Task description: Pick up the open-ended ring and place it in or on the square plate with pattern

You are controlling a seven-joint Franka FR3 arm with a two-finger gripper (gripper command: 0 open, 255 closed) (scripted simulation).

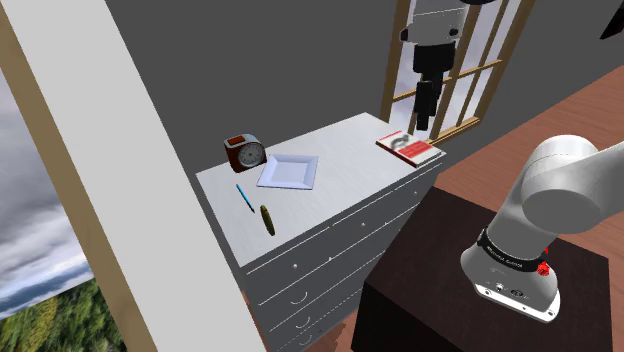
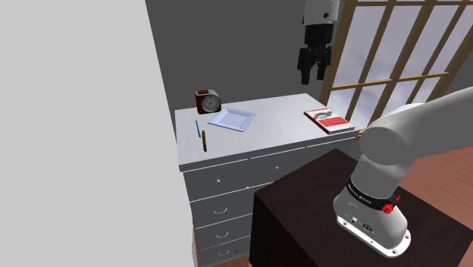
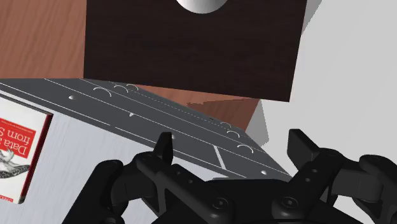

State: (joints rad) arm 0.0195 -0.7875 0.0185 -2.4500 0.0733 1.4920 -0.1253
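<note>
Ring [image 1: 409, 148]: the only likely candidate is a small olive shape lying near the dresser's [image 1: 340, 185] front edge, by a blue pen. I cannot tell whether it is the ring itself. Its long axis seems to follow the pen's length, but I cannot make out which way its gap points.

The gripper [image 1: 425, 122] hangs in the air above the red-and-white book, pointing down and well clear of it. In the second exterior view its fingers [image 2: 305, 74] stand apart. In the wrist view they are spread wide with nothing between them but the dresser's edge and drawer fronts below. It holds and touches nothing.

The plate [image 1: 289, 171], drawn plain white and square, lies flat towards the other end of the top, well apart from the book. A red-brown clock [image 1: 245, 152] stands just beside the plate's far corner. The blue pen [image 1: 244, 196] and the olive shape [image 1: 267, 219] lie nearer the front edge, close to each other but not touching.
</note>
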